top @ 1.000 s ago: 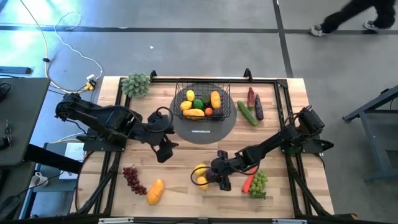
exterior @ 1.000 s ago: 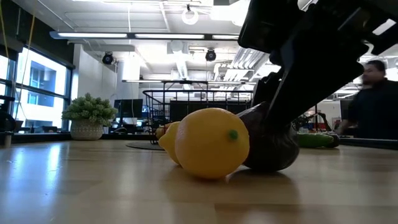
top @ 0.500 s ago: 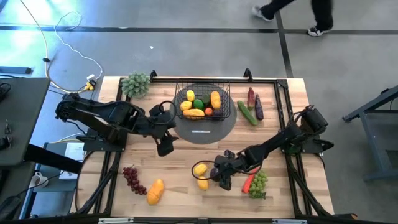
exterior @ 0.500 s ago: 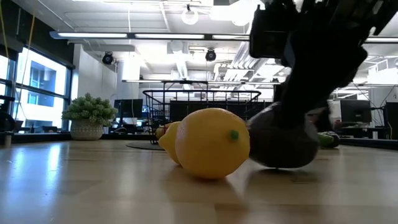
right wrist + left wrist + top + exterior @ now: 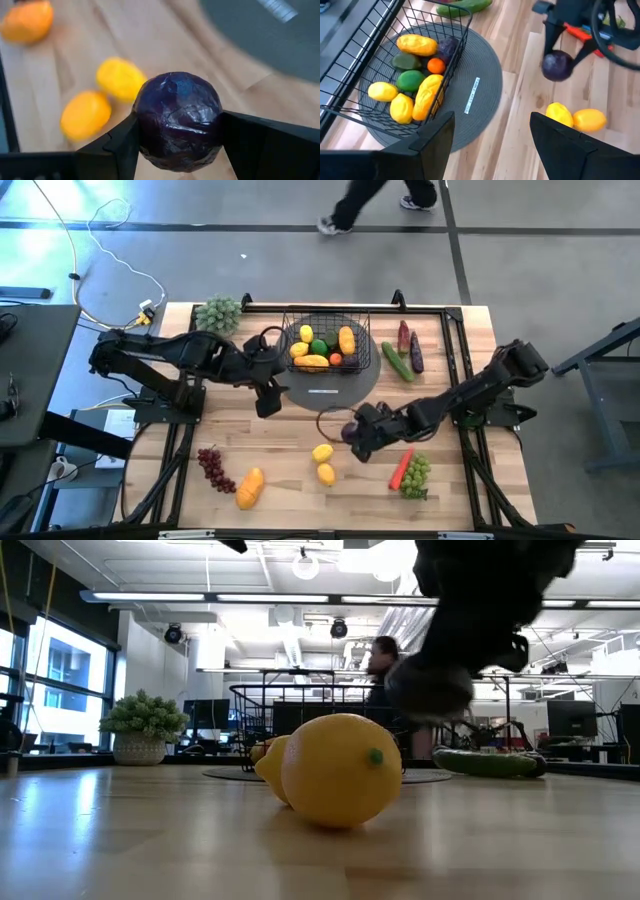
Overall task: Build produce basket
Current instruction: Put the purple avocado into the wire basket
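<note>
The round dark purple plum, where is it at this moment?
In the high view, the round dark purple plum is held off the table in the right claw, above the two yellow lemons, just in front of the grey round mat.

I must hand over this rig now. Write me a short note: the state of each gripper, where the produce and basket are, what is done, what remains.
Right gripper: shut on a purple plum, lifted off the table in front of the basket.
Left gripper: open, empty, waiting by the basket's left side.
Basket: on the grey mat at the table's back, holding several pieces.
Done: part of the produce is in the basket.
Left: drop the plum in, then the two lemons, red grapes, mango, carrot, green grapes, cucumber and the pieces beside it.
</note>
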You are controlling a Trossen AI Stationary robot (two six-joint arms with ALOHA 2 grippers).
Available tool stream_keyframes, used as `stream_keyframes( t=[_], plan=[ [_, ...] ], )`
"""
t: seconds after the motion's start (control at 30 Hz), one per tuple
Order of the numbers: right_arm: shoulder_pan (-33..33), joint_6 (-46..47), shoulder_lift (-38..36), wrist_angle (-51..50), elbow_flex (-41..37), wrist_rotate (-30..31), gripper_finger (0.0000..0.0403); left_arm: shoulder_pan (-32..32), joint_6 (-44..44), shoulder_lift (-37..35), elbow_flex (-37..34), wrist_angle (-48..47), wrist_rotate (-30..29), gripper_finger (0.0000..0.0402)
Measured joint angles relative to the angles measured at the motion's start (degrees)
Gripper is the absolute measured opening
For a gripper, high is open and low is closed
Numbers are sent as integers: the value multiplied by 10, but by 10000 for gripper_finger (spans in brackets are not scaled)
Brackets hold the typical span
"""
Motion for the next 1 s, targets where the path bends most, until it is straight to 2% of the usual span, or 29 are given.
stream_keyframes(
  t=[0.23, 0.5, 0.77, 1.0],
  plan=[
    [-51, -28, -64, -13, 0, 53, 207, 20, 29, 0, 0, 5, 19, 250],
    [-136, -140, -139, -11, 0, 81, 207, 33, 29, 0, 0, 7, 18, 250],
    [-235, -290, -184, 1, 0, 81, 207, 42, 10, 0, 0, 8, 0, 250],
    [-313, -398, -180, 47, 0, 60, 207, 41, 4, 0, 0, 8, -1, 250]
  ],
)
